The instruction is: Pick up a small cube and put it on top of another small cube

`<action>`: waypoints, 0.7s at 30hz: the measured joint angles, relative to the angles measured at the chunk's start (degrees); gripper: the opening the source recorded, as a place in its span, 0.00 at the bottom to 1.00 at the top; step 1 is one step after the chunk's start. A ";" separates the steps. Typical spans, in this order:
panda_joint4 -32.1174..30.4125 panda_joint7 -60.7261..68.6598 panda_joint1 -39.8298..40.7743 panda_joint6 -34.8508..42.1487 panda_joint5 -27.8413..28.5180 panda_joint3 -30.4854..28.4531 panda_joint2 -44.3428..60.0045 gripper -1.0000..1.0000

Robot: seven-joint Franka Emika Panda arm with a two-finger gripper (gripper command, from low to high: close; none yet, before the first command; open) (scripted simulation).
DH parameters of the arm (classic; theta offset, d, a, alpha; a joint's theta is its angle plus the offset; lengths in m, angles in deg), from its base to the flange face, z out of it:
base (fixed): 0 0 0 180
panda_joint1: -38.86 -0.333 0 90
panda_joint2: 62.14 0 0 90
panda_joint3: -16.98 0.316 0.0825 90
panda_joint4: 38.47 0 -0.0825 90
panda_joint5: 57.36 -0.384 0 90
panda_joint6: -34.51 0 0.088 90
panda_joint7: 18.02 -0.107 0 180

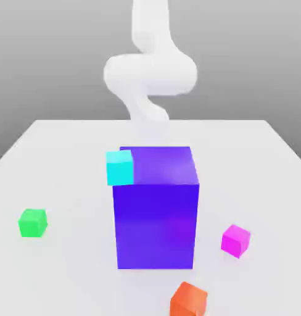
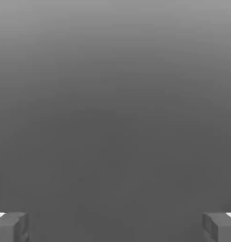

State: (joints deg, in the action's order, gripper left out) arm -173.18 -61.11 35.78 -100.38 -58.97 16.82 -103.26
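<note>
Magenta cube (image 1: 235,240) sits on the bench (image 1: 66,154) toward the exterior view's right, just beside the big blue-purple block (image 1: 155,210), open room around it. Green cube (image 1: 33,223) well apart at the exterior view's left, clear space all round. Cyan cube (image 1: 119,167) at the block's upper corner; orange cube (image 1: 189,300) at the near edge. White arm (image 1: 150,71) behind the block. Gripper (image 2: 115,227) jaws wide apart, nothing between.

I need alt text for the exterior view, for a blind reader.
A big blue-purple block stands mid-table with a cyan cube at its upper left; around it lie a green cube, a magenta cube and an orange cube.
</note>
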 joint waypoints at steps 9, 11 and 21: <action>-11.56 10.52 -11.54 -12.59 -5.48 2.09 19.72 0.50; -14.04 12.35 -13.58 -15.30 -6.09 3.19 23.89 0.50; -25.43 12.44 -21.05 -29.39 2.95 7.82 44.43 0.50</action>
State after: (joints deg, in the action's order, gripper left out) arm -198.61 -48.66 14.73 -129.78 -56.03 24.64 -58.82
